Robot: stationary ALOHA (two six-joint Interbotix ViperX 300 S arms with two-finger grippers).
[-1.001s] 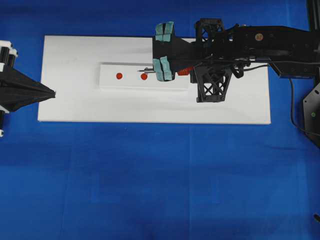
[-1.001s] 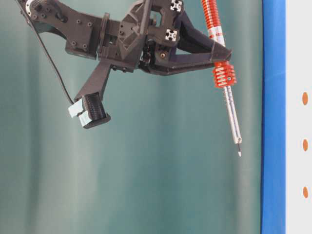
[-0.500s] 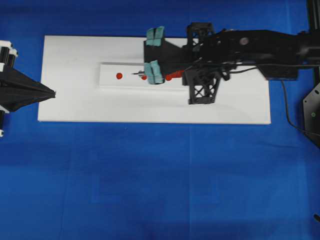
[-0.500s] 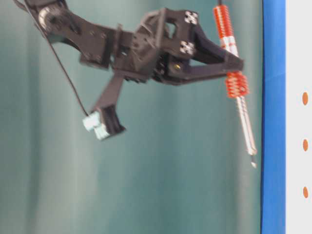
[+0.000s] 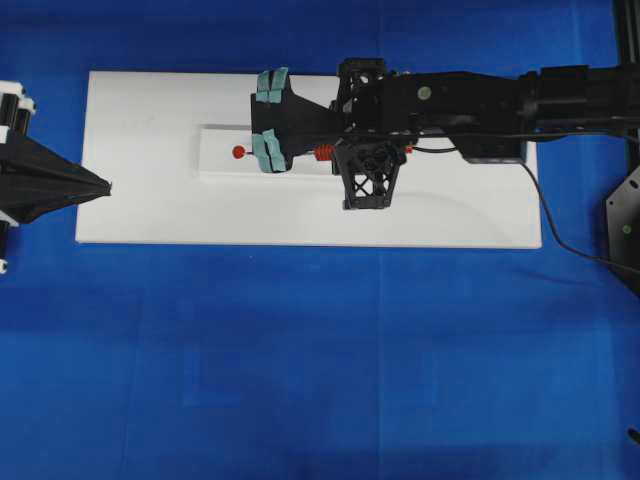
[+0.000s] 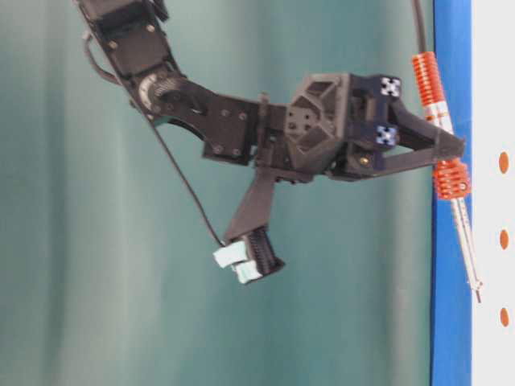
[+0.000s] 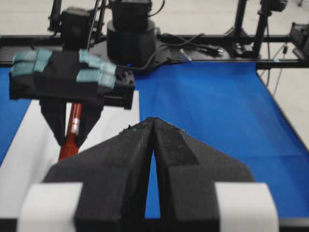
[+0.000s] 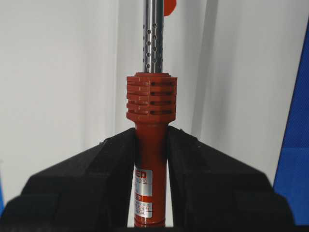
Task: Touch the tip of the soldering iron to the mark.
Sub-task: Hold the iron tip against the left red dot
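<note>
My right tool (image 8: 150, 145) is pinching the slim soldering iron with the orange-red ribbed handle and silver shaft (image 6: 448, 178), its thin dark tip (image 6: 478, 294) hanging just off the raised white strip (image 5: 215, 160), near the round red mark (image 5: 238, 152). My worry is a miss: the table-level view puts the tip between two dots, and pressing down could make the iron slip in the grip. My left tool (image 7: 152, 145) sits pressed together, well apart at the table's edge.

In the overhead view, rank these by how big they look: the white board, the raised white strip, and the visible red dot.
1. white board
2. raised white strip
3. red dot
</note>
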